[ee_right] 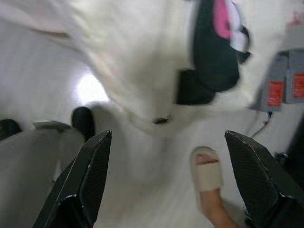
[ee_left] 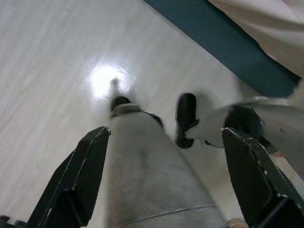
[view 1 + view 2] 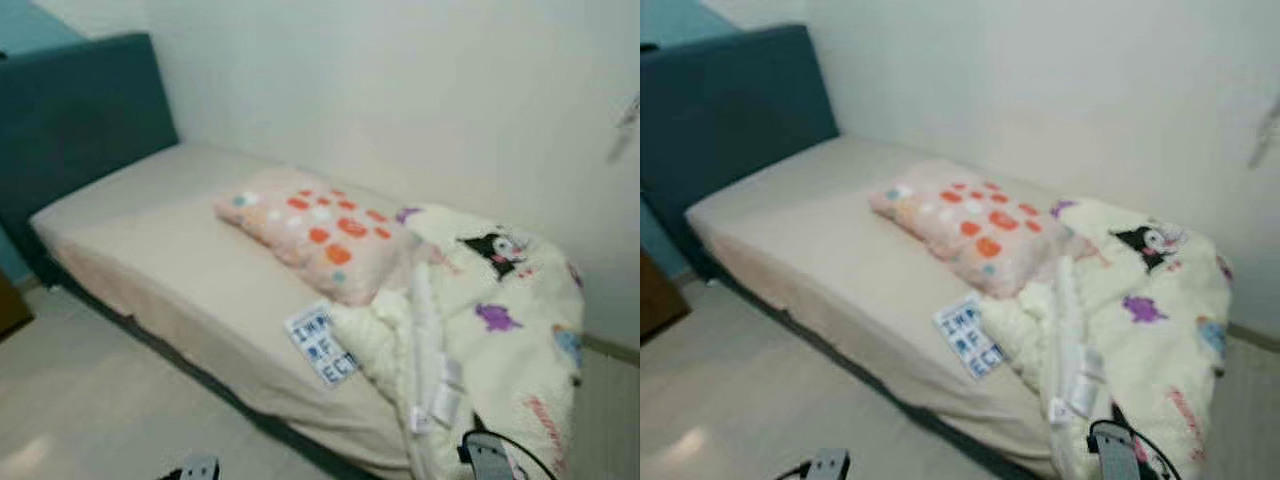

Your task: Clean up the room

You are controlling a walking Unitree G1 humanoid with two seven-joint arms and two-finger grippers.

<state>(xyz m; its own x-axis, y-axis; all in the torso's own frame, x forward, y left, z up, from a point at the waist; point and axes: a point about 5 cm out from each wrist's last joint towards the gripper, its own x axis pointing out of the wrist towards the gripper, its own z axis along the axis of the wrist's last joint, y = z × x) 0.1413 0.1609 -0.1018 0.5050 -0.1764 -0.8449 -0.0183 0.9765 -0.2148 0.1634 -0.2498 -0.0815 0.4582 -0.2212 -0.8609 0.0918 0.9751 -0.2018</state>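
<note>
A bed with a beige sheet (image 3: 170, 250) and a teal headboard (image 3: 75, 110) stands against the white wall. On it lies a pink pillow (image 3: 320, 235) with orange and white dots. A white fleece blanket (image 3: 490, 330) with cartoon prints is bunched at the bed's right end and spills over the edge. A small white card with blue letters (image 3: 320, 345) lies at the mattress edge beside the blanket. My left gripper (image 2: 164, 137) hangs open over the pale floor. My right gripper (image 1: 168, 137) hangs open near the hanging blanket (image 1: 142, 61), holding nothing.
Pale glossy floor (image 3: 90, 400) runs along the bed's front. My own grey leg (image 2: 147, 175) and black foot (image 2: 186, 118) show below the left gripper. A person's foot in a beige slipper (image 1: 207, 178) stands close to the right gripper. Grey boxes with red labels (image 1: 280, 90) sit beyond.
</note>
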